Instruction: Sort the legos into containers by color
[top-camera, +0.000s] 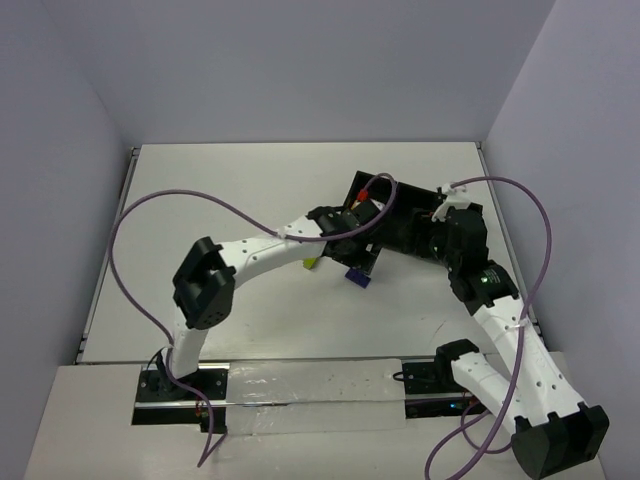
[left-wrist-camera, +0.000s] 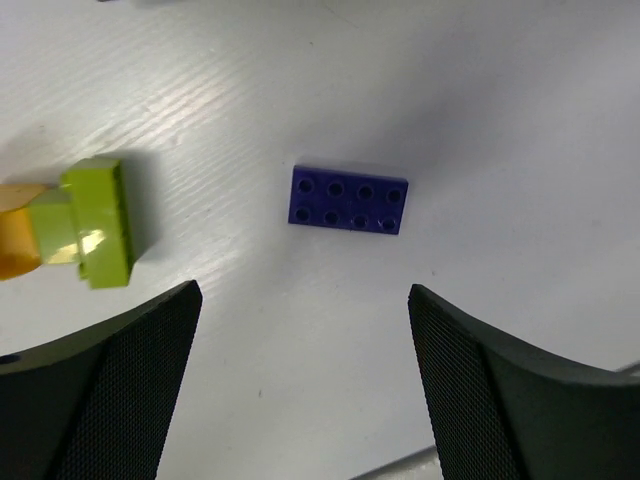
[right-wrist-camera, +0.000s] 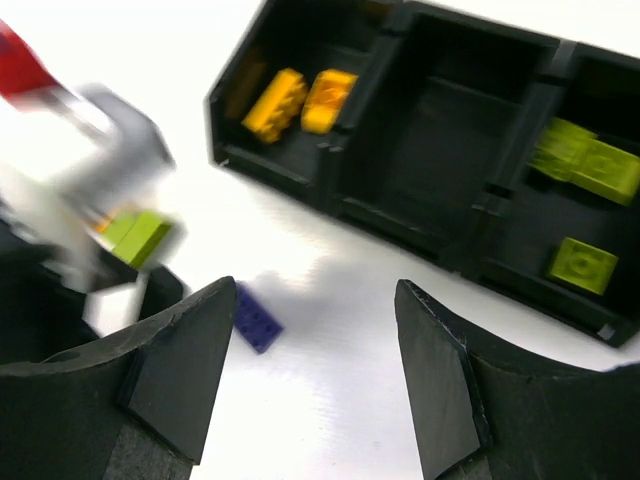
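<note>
From above, my left pincer (top-camera: 360, 218) hangs beside the tray (top-camera: 400, 240), with the blue brick (top-camera: 357, 276) just by it on the worktop (top-camera: 250, 180).

At my left wrist, the jaws are spread wide and that brick lies centred ahead. I'd descend straight to spare the green brick (left-wrist-camera: 100, 222) on the left.

My right pincer (right-wrist-camera: 315, 295), only partly open, faces the bare middle compartment (right-wrist-camera: 440, 130).

light: bright, even | shadows: soft | blur: right wrist view smeared | others: sharp

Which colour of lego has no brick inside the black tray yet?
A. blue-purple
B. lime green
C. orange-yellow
A: in the right wrist view the middle compartment looks bare, the outer two hold orange-yellow bricks and lime green bricks, and the blue-purple brick lies on the table.
</note>
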